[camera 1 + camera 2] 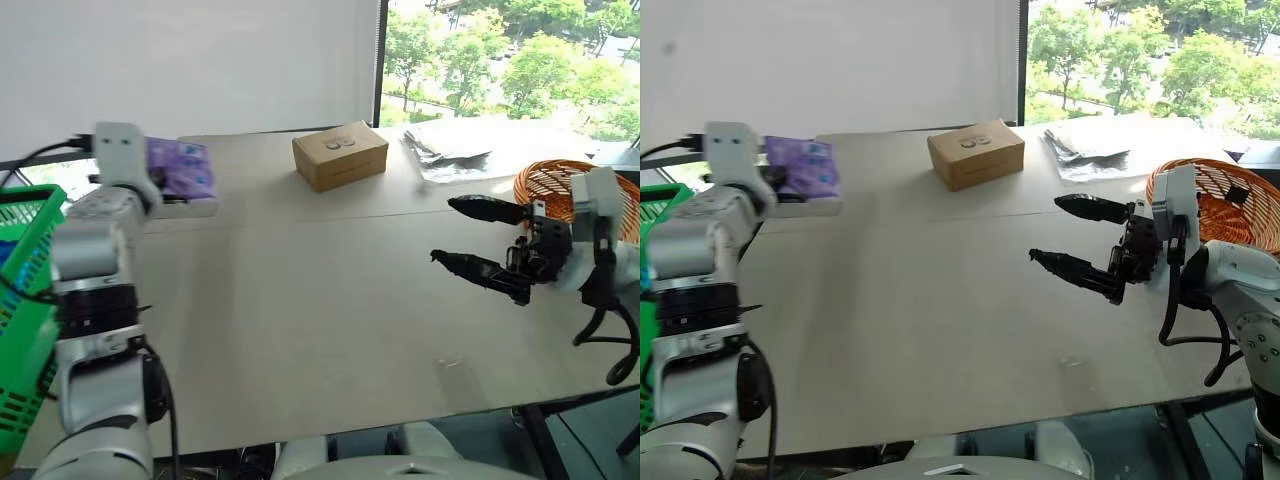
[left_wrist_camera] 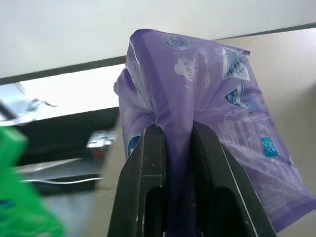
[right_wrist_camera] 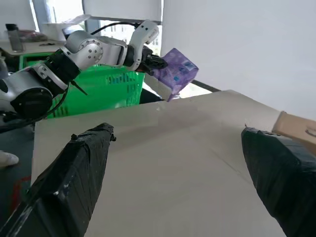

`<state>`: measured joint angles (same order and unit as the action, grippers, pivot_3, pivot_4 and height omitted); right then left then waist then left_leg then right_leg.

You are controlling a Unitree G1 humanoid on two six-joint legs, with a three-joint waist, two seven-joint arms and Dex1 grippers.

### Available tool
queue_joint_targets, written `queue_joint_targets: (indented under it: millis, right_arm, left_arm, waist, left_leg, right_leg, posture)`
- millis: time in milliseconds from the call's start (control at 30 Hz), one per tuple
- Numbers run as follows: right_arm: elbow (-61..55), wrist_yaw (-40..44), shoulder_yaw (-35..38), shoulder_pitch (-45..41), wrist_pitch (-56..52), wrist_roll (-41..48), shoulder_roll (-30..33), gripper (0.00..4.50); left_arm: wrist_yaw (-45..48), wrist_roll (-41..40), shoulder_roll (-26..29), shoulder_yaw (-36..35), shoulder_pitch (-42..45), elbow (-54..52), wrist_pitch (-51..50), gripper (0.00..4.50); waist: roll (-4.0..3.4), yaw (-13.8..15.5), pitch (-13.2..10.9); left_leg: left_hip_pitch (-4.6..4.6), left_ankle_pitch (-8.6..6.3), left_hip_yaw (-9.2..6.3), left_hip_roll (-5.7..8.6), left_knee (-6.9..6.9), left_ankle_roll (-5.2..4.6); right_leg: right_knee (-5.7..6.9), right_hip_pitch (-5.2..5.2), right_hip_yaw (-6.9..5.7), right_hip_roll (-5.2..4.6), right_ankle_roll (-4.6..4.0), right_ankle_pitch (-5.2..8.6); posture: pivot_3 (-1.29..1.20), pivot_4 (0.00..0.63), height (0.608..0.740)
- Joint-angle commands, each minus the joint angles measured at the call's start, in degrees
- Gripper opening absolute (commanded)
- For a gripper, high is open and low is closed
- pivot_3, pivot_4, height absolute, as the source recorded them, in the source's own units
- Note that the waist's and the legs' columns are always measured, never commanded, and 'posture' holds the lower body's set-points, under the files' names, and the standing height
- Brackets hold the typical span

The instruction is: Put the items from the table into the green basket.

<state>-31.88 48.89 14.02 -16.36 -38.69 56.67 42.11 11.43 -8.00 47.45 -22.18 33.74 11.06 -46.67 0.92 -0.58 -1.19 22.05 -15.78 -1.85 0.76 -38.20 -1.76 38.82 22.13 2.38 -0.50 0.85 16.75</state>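
Observation:
A purple-and-white tissue pack (image 1: 182, 167) hangs tilted at the far left corner of the grey table (image 1: 320, 300). My left gripper (image 2: 177, 129) is shut on it, both black fingers (image 2: 143, 187) pinching its crumpled end. The right wrist view also shows that gripper (image 3: 153, 61) holding the pack (image 3: 177, 71), with the green basket (image 3: 113, 91) just behind it. The green basket (image 1: 25, 300) stands off the table's left edge. My right gripper (image 1: 446, 230) hovers open above the right part of the table, pointing left, with nothing between its fingers.
A brown cardboard box (image 1: 340, 153) sits at the far middle of the table. Crumpled clear wrapping (image 1: 445, 155) lies to its right. A round orange wicker basket (image 1: 560, 185) stands at the right edge.

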Motion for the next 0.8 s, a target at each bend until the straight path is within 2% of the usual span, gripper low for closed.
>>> queue_joint_targets:
  millis: [33,100,200,500,700,800]
  right_arm:
    - [1.4,0.4,-0.2,-2.7,0.2,1.1,0.1,4.50]
    - [2.0,1.1,-0.7,-3.3,0.3,0.9,0.3,4.50]
    - [2.8,1.8,-1.3,-4.5,0.3,1.5,0.0,4.50]
    - [4.1,2.3,-2.2,-6.9,0.3,1.1,-0.3,4.50]
    - [3.7,2.1,-2.0,-6.4,0.2,1.8,-0.6,4.50]
    - [3.9,2.2,-2.3,-6.5,0.4,1.5,-0.8,4.50]
  left_arm:
    - [1.4,0.7,5.4,-5.9,-2.3,3.5,3.7,0.59]
    - [1.5,0.4,6.9,-7.9,-4.0,4.9,4.9,0.59]
    - [1.2,0.4,8.2,-10.9,-6.4,5.7,6.2,0.59]
    - [-2.8,0.5,6.8,-13.2,-7.1,9.7,12.7,0.59]
    - [-7.3,1.8,11.2,-16.4,-7.1,11.3,15.6,0.59]
    - [-7.2,1.4,11.5,-16.4,-8.1,11.9,15.5,0.59]
  waist:
    - [0.10,1.6,0.0]
    - [0.21,3.4,0.0]
    - [0.20,4.5,0.0]
    - [0.12,4.5,0.1]
    - [0.31,4.2,0.2]
    - [0.36,4.4,0.2]
  left_leg:
    - [0.01,0.00,0.00,0.05,0.00,-0.01]
    - [0.02,-0.10,-0.04,0.10,0.00,-0.16]
    - [-0.10,-0.18,-0.09,0.14,0.02,-0.30]
    - [-0.06,-0.17,0.01,0.10,0.46,-0.30]
    - [0.13,-0.16,0.17,0.08,0.50,-0.30]
    - [0.17,-0.16,0.21,0.08,0.50,-0.29]
  right_leg:
    - [-0.01,0.00,-0.03,-0.07,0.00,0.00]
    - [0.01,0.00,-0.15,-0.21,0.00,0.00]
    - [0.10,-0.10,-0.28,-0.38,-0.01,-0.01]
    - [0.12,0.16,-0.19,-0.36,-0.04,0.00]
    - [0.22,0.50,-0.08,-0.34,-0.03,-0.01]
    - [0.18,0.52,-0.07,-0.35,-0.03,-0.01]
  posture:
    - [0.09,0.000,0.740]
    - [0.11,0.000,0.740]
    - [0.12,0.000,0.740]
    - [0.13,0.000,0.740]
    - [0.13,0.000,0.740]
    - [0.14,0.000,0.740]
